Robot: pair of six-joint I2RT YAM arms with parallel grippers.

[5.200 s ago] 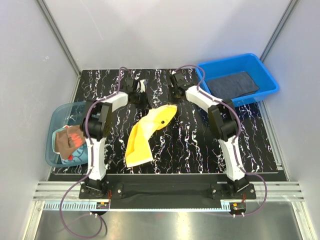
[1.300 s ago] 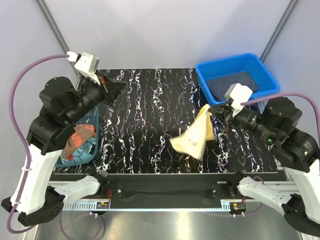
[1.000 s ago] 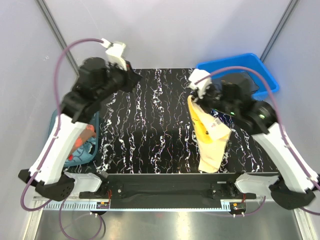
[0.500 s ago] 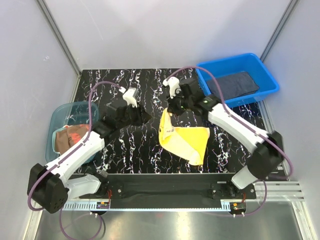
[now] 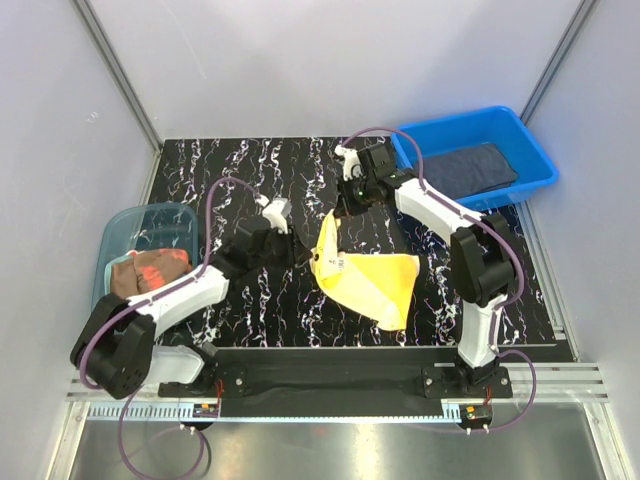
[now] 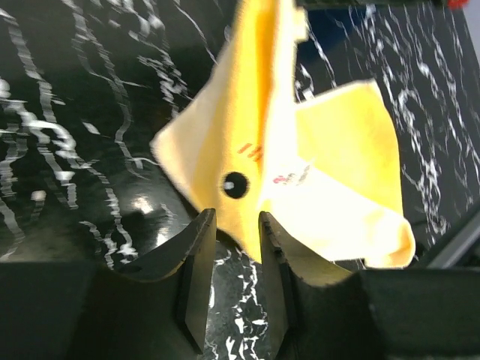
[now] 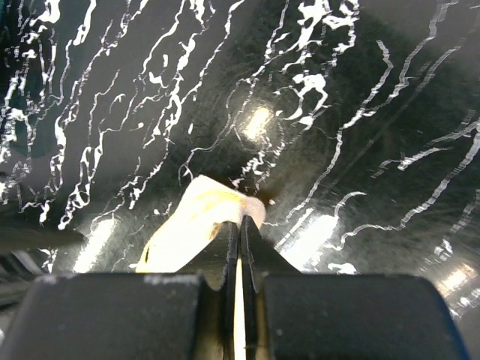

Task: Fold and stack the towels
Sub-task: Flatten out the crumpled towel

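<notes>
From above, the right gripper (image 5: 350, 203) pinches a corner of the yellow towel (image 5: 372, 283), which drapes below it. The left gripper (image 5: 295, 250) sits just beside the towel.

Left wrist: the jaws are parted, with the towel's edge just ahead of the tips.

Right wrist: the jaws are clamped on cloth.

The step looks like spreading the towel. Next, the left gripper must close on that edge.

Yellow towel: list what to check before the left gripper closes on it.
1. Right gripper shut on a corner of the yellow towel: ok.
2. Left gripper open: ok.
3. Towel edge at the mouth of the left jaws: ok.
4. Towel spread flat on the table: not ok, one corner is lifted and the rest lies creased.
5. Left jaws lined up with a corner rather than mid-edge: cannot tell.
</notes>
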